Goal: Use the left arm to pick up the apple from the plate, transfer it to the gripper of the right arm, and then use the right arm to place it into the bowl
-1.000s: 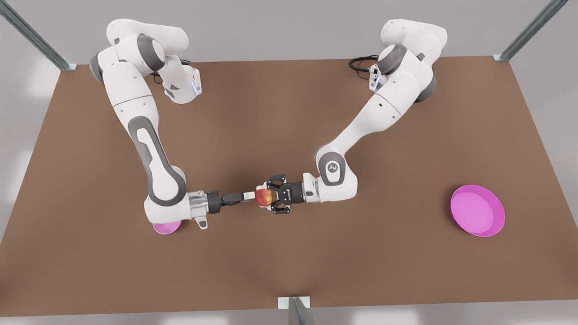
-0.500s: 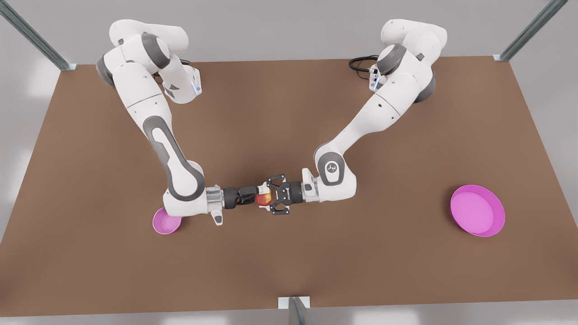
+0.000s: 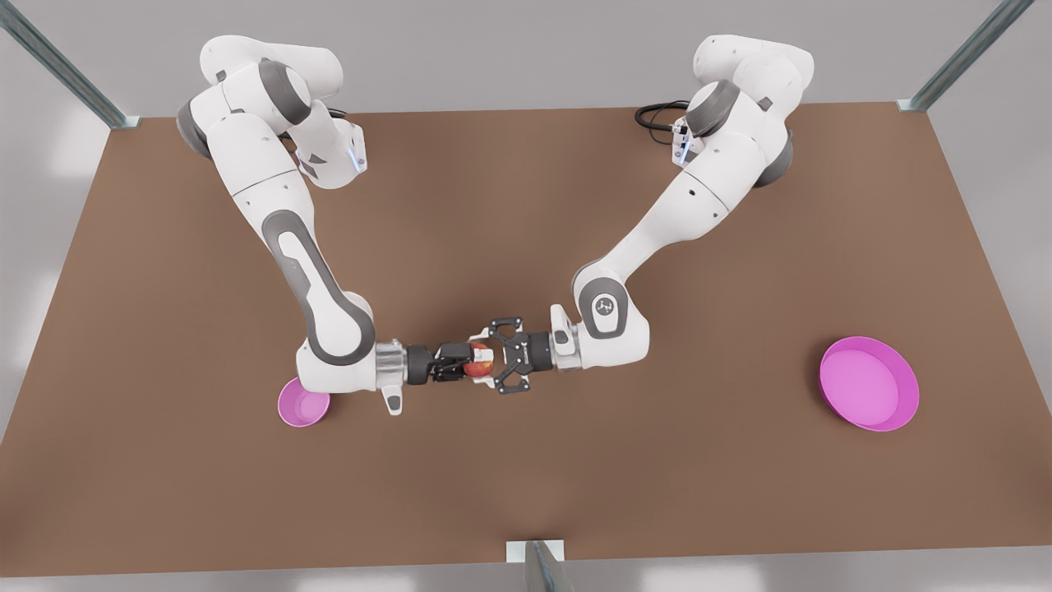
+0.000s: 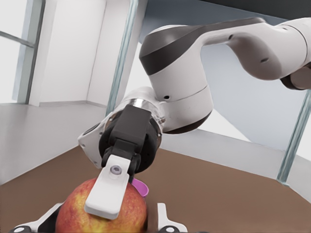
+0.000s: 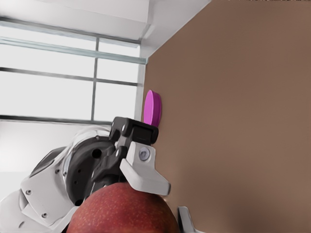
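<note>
Front view has both arms meeting mid-air over the counter (image 3: 526, 205): left pincer (image 3: 491, 367) letting go of the apple (image 3: 477, 367), right pincer (image 3: 470, 363) closing around it for handoff.

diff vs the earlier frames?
The right pincer moved toward the front view's right, and its fingers now bracket the apple, uncovering the bowl. The left pincer has begun to open around the apple; the plate is unmoved.
</note>
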